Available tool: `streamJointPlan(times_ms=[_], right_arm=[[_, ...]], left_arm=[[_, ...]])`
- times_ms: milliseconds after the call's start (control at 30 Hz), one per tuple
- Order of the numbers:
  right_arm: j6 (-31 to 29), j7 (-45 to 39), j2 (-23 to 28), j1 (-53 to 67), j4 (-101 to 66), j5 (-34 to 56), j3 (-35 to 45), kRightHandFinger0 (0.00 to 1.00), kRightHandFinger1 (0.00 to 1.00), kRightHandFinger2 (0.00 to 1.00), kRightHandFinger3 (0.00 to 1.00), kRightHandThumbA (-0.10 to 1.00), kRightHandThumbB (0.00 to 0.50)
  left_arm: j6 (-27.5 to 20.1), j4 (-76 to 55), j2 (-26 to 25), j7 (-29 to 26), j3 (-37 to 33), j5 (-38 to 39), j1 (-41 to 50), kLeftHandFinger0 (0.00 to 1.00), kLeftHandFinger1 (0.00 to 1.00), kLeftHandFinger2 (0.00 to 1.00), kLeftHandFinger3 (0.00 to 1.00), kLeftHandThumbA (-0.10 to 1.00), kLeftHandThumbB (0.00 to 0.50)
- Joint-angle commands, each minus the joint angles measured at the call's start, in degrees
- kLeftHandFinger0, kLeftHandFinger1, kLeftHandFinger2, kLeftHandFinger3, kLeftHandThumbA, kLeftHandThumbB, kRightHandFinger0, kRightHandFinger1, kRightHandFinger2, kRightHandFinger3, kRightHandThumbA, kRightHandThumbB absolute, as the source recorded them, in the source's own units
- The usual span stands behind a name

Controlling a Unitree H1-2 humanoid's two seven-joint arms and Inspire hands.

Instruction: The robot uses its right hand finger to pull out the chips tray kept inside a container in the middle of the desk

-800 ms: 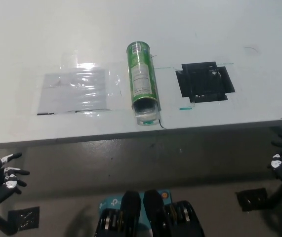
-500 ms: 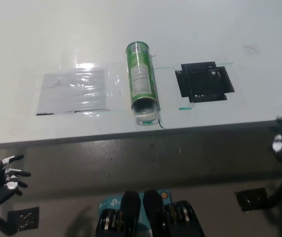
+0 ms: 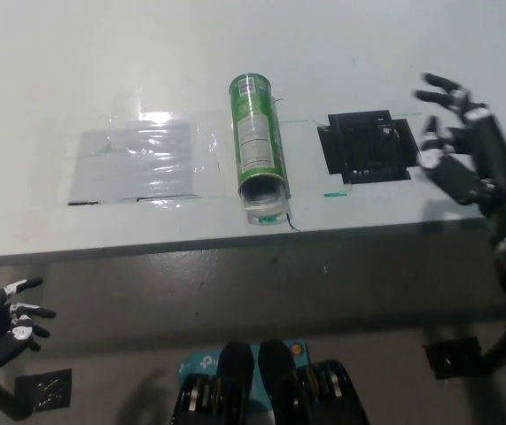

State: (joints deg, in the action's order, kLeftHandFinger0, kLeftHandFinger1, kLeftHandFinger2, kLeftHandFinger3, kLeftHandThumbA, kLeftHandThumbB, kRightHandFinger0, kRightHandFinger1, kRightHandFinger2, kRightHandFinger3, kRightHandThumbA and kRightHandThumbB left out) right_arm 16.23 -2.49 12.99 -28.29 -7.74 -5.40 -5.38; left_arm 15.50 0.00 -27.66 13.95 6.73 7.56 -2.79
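On the white desk (image 3: 235, 53) lies the green container (image 3: 257, 146) (clear tray (image 3: 262, 209) protruding), right hand (image 3: 467, 150) spread, empty.

White desk (image 3: 102, 71), green container (image 3: 257, 146) lying on its side, clear plastic sheet (image 3: 133, 164), black taped square (image 3: 368, 146)

Bare desk (image 3: 385, 53) lies between my spread right hand (image 3: 465, 146) and the green container (image 3: 257, 146); only flat black tape (image 3: 368, 146) sits between.
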Motion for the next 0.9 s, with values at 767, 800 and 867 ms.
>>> streamJointPlan(times_ms=[767, 800, 867], right_arm=[[-12.2, -7.7, -0.2, -9.2, 15.2, -7.5, -13.0, 0.04, 0.08, 0.82, 0.81, -0.1, 0.162], [-12.6, -7.8, -0.2, -9.2, 15.6, -7.7, -13.1, 0.01, 0.06, 0.82, 0.81, -0.1, 0.16], [-13.6, -7.6, -0.5, -9.2, 16.4, -7.9, -13.2, 0.01, 0.06, 0.81, 0.8, -0.1, 0.166]], left_arm=[[1.3, -2.9, -2.6, 1.6, 0.9, 0.2, -2.9, 0.47, 0.51, 0.63, 0.88, -0.1, 0.052], [1.3, -2.9, -2.7, 1.7, 0.9, 0.2, -2.9, 0.47, 0.52, 0.63, 0.89, -0.1, 0.052], [1.6, -3.2, -3.1, 1.9, 0.9, -0.1, -3.2, 0.47, 0.52, 0.63, 0.89, -0.1, 0.047]])
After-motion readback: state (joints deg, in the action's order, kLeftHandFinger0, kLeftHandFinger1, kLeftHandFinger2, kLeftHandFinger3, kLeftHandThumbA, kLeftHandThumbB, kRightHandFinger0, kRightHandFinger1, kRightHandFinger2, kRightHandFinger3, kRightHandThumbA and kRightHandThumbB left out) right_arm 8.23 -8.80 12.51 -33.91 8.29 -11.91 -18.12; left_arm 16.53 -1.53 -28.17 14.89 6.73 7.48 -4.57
